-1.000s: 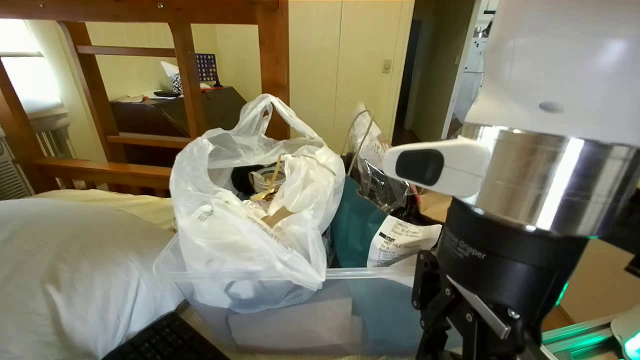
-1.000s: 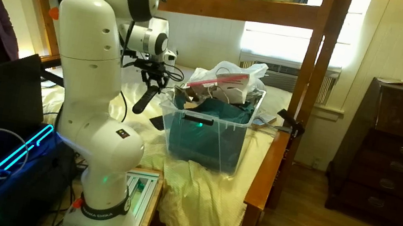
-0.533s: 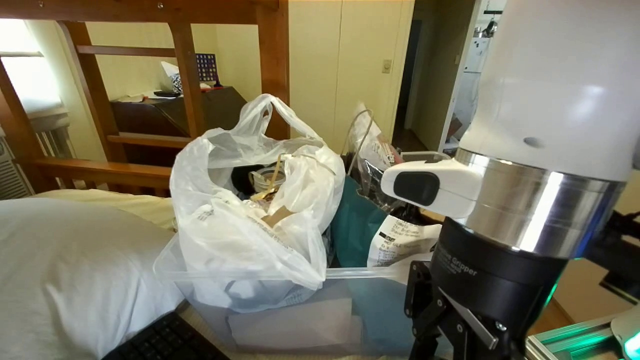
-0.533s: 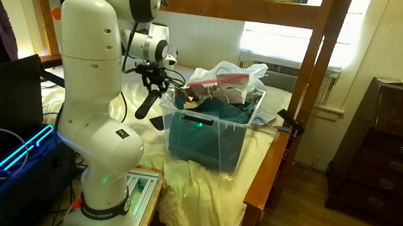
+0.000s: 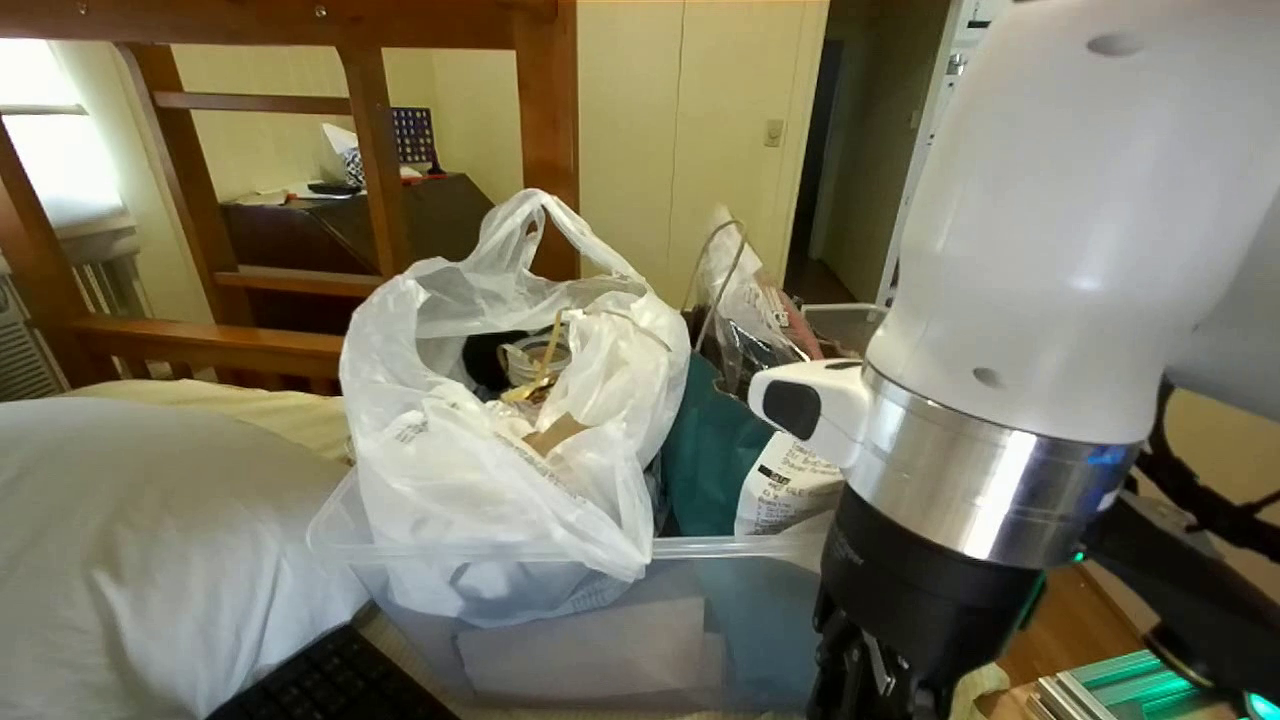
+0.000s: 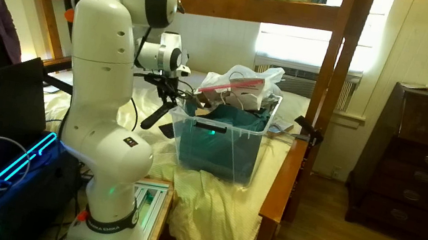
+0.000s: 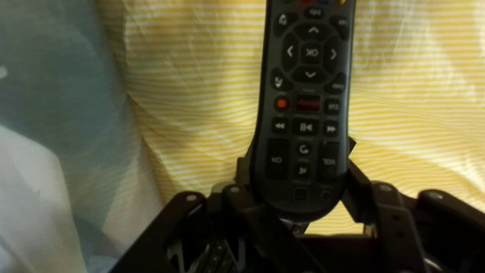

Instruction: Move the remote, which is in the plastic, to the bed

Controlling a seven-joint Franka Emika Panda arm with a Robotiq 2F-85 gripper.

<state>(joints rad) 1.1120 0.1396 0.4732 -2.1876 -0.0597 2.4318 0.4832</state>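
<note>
In an exterior view, from the left: the bed [image 5: 150, 560] shows puffy and white, a yielding surface that could mask contact and invite an early release. At lower left, a black keyboard [image 5: 335, 680] lies just beside it; a careless set-down could strike the keys. At centre, the plastic bag [image 5: 450, 510] sits in the clear bin [image 5: 740, 546]; a swing back that way risks catching on either. At right, the arm [image 5: 1010, 240] runs out of the lower edge, fingertips out of sight. In the wrist view, the left side carries a blurred teal-and-white surface [image 7: 75, 72], judged to be the clear bin's side; a sideways shift towards it could cause a knock. Keys show at lower centre, below the grasp, so a vertical drop may land there. Right of centre, the remote [image 7: 303, 113] is out of the plastic bag, pinched across its rounded end by the gripper [image 7: 299, 178], the long body projecting to the top edge. That end-hold is the principal hazard: should the free end touch first, the case may lever round or slip. At far right, the yellow-striped sheet [image 7: 416, 94] lies creased; a release over it could settle tilted. Height above it cannot be determined.
</note>
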